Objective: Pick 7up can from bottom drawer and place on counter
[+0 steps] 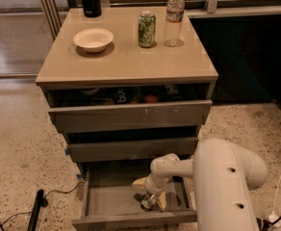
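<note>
Gripper [151, 196] hangs low inside the open bottom drawer [107, 203], right at the 7up can [146, 204]. Its jaws are open and do not pinch the can.

Glossy beige counter [126, 61]; smooth plastic claw [149, 201] in matt grey bottom drawer [107, 203]

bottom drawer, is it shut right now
No, the bottom drawer is pulled out, and the gripper is down inside it.
</note>
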